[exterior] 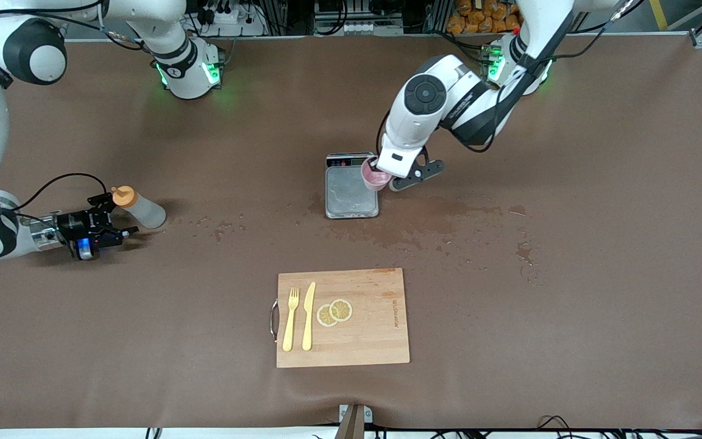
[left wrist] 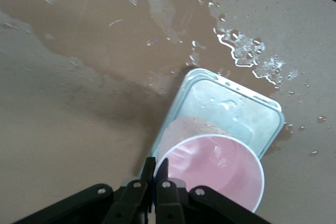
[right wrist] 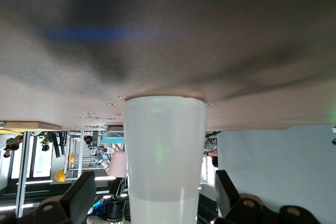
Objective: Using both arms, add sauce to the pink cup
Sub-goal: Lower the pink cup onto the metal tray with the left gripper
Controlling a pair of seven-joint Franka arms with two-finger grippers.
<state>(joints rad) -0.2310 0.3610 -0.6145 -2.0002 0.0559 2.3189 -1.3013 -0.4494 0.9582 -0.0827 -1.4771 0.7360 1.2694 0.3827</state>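
The sauce bottle (exterior: 141, 208), whitish with an orange nozzle cap, stands upright on the brown table near the right arm's end. My right gripper (exterior: 122, 214) lies low and level, open, with one finger on each side of the bottle. The right wrist view shows the bottle (right wrist: 164, 150) between the fingers (right wrist: 79, 198) with gaps on both sides. My left gripper (exterior: 389, 180) is shut on the rim of the pink cup (exterior: 375, 177), holding it at the corner of the grey scale (exterior: 351, 195). In the left wrist view the fingertips (left wrist: 151, 167) pinch the cup's (left wrist: 215, 169) rim over the scale (left wrist: 236, 114).
A wooden cutting board (exterior: 369, 329) nearer the front camera carries a yellow fork (exterior: 290, 320), a yellow knife (exterior: 308, 317) and two lemon slices (exterior: 334, 312). Wet patches (exterior: 448, 210) spread over the table beside the scale.
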